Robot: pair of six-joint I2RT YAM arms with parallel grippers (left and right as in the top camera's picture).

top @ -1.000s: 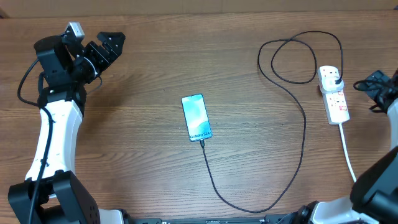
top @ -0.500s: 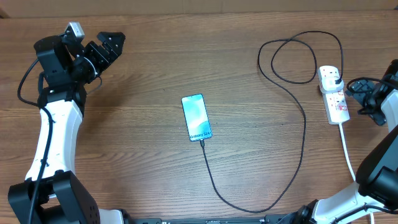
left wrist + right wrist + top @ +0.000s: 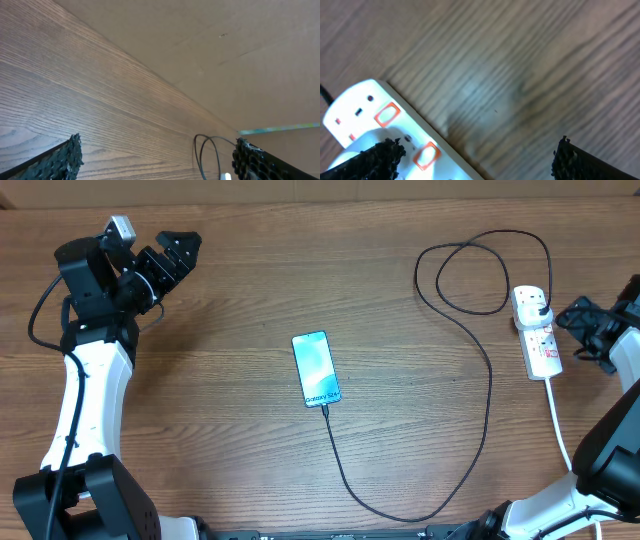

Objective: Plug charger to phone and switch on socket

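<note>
The phone point(image 3: 316, 368) lies at the table's middle, screen lit cyan. The charger cable point(image 3: 488, 380) runs from the phone's near end, curves right and loops up to a white plug point(image 3: 540, 307) in the white socket strip point(image 3: 537, 338) at the right. My right gripper point(image 3: 581, 320) is open, just right of the strip; in the right wrist view its fingers point(image 3: 477, 160) straddle bare wood, with the strip point(image 3: 365, 120) and its red switches under the left finger. My left gripper point(image 3: 175, 250) is open and empty at the far left; its fingertips point(image 3: 157, 160) show in the left wrist view.
The strip's thick white cord point(image 3: 558, 425) runs toward the table's front edge. A cardboard wall point(image 3: 215, 45) stands along the table's back edge. The cable loop point(image 3: 207, 155) shows far off in the left wrist view.
My right gripper has moved left, closer to the socket strip's right side. The left arm, the phone and the cable have not moved.
</note>
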